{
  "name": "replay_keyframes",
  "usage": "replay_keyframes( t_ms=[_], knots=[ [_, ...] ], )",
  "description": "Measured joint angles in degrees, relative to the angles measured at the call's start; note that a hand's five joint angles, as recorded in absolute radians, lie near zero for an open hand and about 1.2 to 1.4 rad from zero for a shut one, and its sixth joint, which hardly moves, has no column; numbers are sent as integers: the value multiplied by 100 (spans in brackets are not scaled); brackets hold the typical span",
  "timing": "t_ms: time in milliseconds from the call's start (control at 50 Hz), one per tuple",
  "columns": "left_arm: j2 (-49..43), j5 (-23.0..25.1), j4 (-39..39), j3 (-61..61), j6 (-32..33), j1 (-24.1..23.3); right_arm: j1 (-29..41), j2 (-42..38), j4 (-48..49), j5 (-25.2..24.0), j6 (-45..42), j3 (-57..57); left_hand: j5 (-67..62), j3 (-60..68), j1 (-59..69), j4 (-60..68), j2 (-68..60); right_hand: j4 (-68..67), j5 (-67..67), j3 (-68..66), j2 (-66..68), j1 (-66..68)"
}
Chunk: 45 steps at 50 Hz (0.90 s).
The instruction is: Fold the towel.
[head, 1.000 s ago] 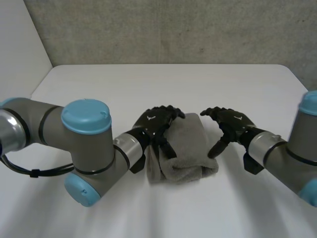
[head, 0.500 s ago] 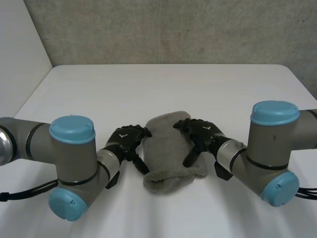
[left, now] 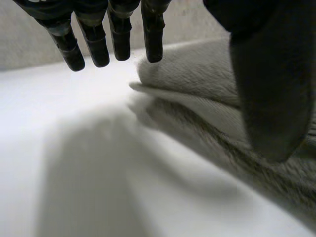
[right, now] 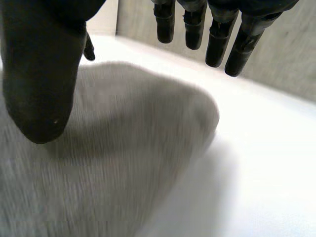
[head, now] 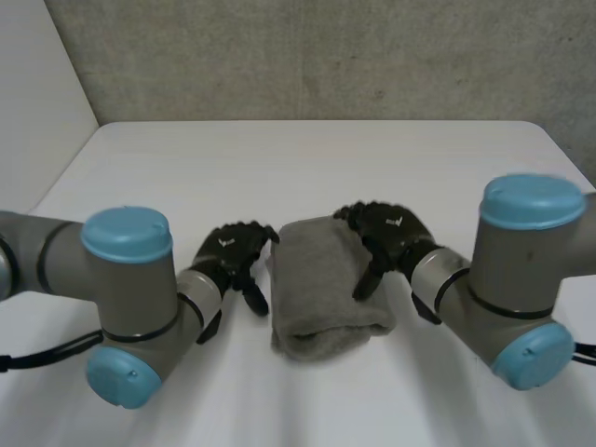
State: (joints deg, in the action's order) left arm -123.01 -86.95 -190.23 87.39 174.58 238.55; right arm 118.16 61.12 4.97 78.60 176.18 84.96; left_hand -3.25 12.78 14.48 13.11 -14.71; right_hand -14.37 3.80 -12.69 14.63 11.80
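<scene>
Grey terry towel [head: 326, 284], folded: soft, light, floppy; best pinched at corners. Left hand [head: 231, 256] just beside towel, relaxed, empty. Right hand [head: 386, 233] above towel, relaxed, empty.

You have a white counter [head: 307, 158] with rounded far corners, running back to a rough grey wall [head: 326, 56]. At your left a plain white panel [head: 37, 93] meets it at a corner. Light falls even and soft across the counter.
</scene>
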Motion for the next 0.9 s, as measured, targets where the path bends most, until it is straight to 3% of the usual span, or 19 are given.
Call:
replay_keyframes(
  t_ms=[180, 360, 580, 900],
  knots=[
    [1188, -4, 31, -195, -217, 84, -150, 1219, -8, 281, 53, 24, 0, 0, 0, 0, 7, 0, 0, 0, 0, 0],
    [2207, -256, 348, -611, -575, 211, -792, 2087, 17, 1054, 246, -70, 0, 0, 0, 0, 11, 0, 0, 0, 0, 0],
    [1930, -680, 1459, -1031, -555, 575, -1200, 2125, -274, 1089, 250, -189, 0, 0, 0, 0, 12, 0, 0, 0, 0, 0],
    [1927, -635, 1497, -1032, -568, 755, -1243, 2079, -512, 807, 248, -267, 0, 0, 0, 0, 12, 0, 0, 0, 0, 0]
  ],
)
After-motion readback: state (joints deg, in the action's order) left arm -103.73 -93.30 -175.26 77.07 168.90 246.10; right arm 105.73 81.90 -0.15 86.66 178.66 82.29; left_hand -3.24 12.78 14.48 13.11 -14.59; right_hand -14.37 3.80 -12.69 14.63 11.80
